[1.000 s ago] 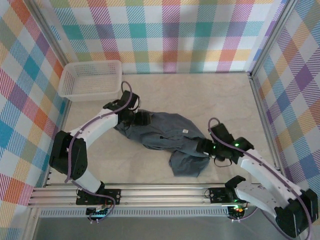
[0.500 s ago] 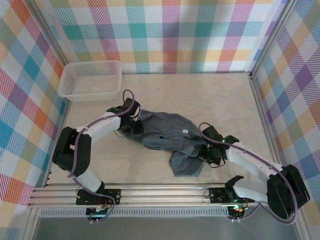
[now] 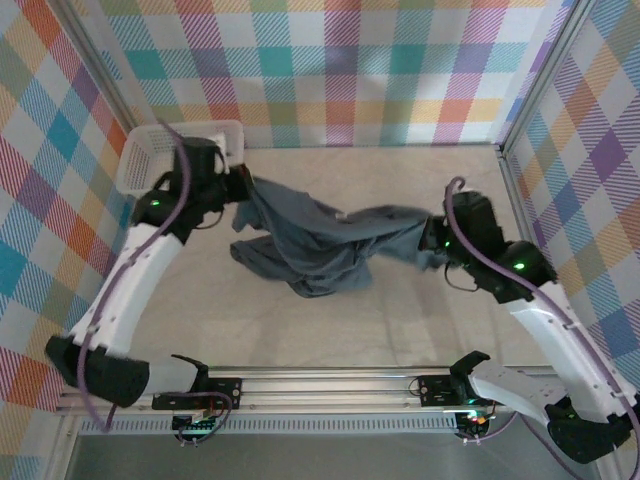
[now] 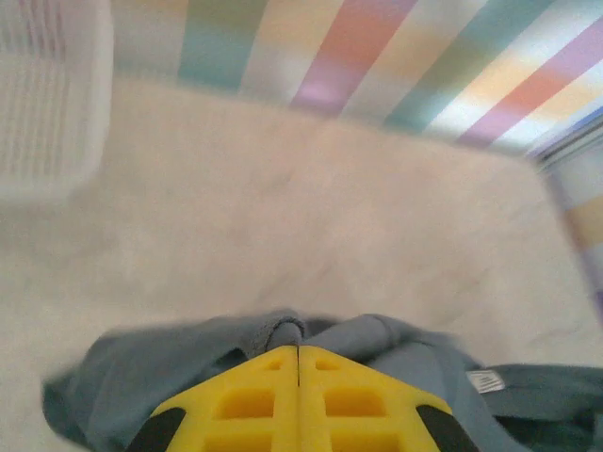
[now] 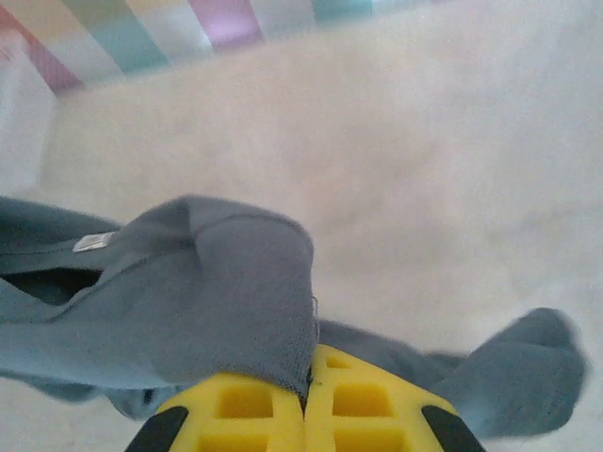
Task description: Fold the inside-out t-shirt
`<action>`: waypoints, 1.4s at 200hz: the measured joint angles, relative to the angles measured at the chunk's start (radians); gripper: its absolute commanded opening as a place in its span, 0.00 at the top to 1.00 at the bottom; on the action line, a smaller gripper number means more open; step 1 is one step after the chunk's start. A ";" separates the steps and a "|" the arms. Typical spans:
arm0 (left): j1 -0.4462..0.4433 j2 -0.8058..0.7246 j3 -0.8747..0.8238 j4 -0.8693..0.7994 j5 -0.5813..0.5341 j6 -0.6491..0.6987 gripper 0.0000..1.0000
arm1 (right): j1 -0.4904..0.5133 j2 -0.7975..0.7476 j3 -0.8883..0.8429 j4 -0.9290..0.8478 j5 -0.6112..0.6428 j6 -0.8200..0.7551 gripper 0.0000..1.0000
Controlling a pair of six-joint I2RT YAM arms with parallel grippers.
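Left tool [image 3: 237, 189]: fingers pressed together, pinching one edge of the inside-out t-shirt [image 3: 310, 250]. Right tool [image 3: 433, 240]: likewise clamped on the opposite end of the cloth.

The garment spans between the two tools and sags in a bunched mass below them toward the bench [image 3: 400, 180] — it is not spread flat.

Hazards:
- Each pinch takes only a small fold of fabric at the fingertips. Pulling the tools further apart may strip the cloth from one tool.
- The white mesh basket [image 3: 133, 168] sits just behind the left tool — a wide swing could snag it.
- Twisted cloth would set down creased.
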 measured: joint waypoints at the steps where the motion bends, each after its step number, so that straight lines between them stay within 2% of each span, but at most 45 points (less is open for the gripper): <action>1: 0.000 -0.003 0.006 -0.001 0.000 0.000 1.00 | 0.000 0.000 0.007 0.000 0.002 -0.005 1.00; 49: 0.000 -0.187 0.327 0.011 -0.003 0.047 1.00 | 0.000 -0.020 0.389 0.088 0.051 -0.285 1.00; 89: 0.000 -0.190 0.527 0.042 0.023 0.069 1.00 | 0.000 0.042 0.664 0.186 0.039 -0.447 1.00; 131: 0.002 0.027 0.677 0.061 0.003 0.106 1.00 | -0.024 0.247 0.794 0.277 0.095 -0.573 1.00; 158: 0.033 0.251 0.736 0.073 0.000 0.106 1.00 | -0.164 0.465 0.909 0.254 0.052 -0.560 1.00; 189: 0.090 0.543 0.742 0.105 0.013 0.086 1.00 | -0.333 0.743 0.981 0.235 -0.065 -0.502 1.00; 193: 0.093 0.584 0.743 0.113 0.014 0.085 0.99 | -0.351 0.791 1.004 0.229 -0.087 -0.488 0.94; 207: 0.100 0.713 0.758 0.140 0.017 0.082 0.77 | -0.405 0.962 1.123 0.200 -0.146 -0.448 0.51; 211: 0.101 0.752 0.771 0.143 0.021 0.079 0.72 | -0.418 1.017 1.173 0.190 -0.162 -0.438 0.42; 218: 0.102 0.814 0.802 0.144 0.032 0.074 0.63 | -0.435 1.105 1.257 0.168 -0.186 -0.426 0.34; 230: 0.105 0.922 0.882 0.137 0.063 0.061 0.53 | -0.459 1.214 1.330 0.150 -0.227 -0.396 0.30; 245: 0.108 0.993 0.946 0.126 0.121 0.060 0.48 | -0.483 1.253 1.322 0.085 -0.278 -0.359 0.29; 264: 0.106 0.970 0.936 0.107 0.197 0.056 0.43 | -0.500 1.231 1.298 -0.006 -0.351 -0.316 0.28; 280: 0.092 0.835 0.781 0.135 0.256 0.071 0.38 | -0.501 1.123 1.176 -0.062 -0.437 -0.270 0.28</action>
